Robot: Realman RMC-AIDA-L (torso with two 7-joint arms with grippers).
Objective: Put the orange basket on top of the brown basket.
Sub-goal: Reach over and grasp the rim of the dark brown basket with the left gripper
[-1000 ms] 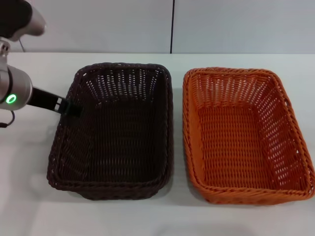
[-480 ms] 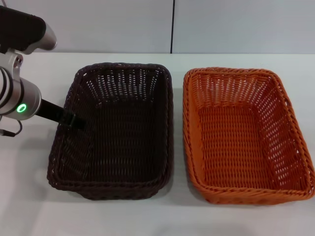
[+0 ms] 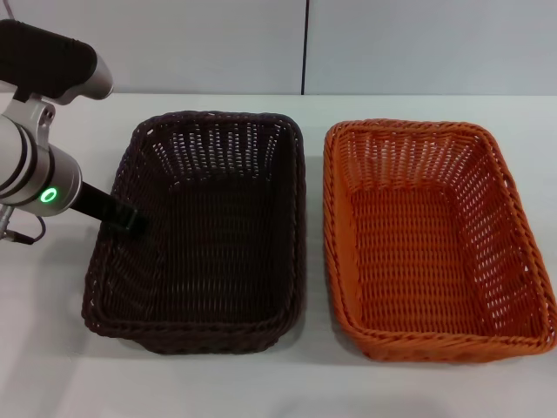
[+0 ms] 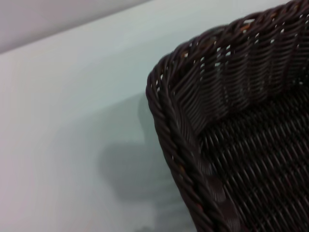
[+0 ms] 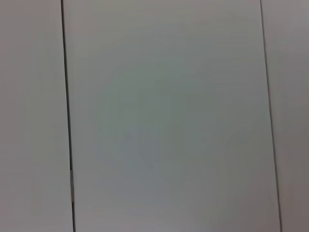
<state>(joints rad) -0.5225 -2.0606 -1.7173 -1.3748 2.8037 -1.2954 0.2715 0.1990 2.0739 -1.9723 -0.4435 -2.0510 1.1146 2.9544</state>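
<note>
The brown basket (image 3: 204, 231) stands on the left of the white table, and the orange basket (image 3: 431, 235) stands right beside it on the right. Both are upright and empty. My left gripper (image 3: 129, 218) is at the brown basket's left rim, about halfway along that side, with its black tip over the rim. The left wrist view shows a corner of the brown basket (image 4: 231, 121) close up, with bare table beside it. My right gripper is out of view; the right wrist view shows only a pale wall.
The white table (image 3: 52, 348) runs around both baskets. A pale panelled wall (image 3: 392, 43) stands behind it, with a dark vertical seam (image 3: 305, 43).
My left arm has shifted a little to the right and lower, and its tip has slid slightly down along the brown basket's left rim. The baskets have not moved.
</note>
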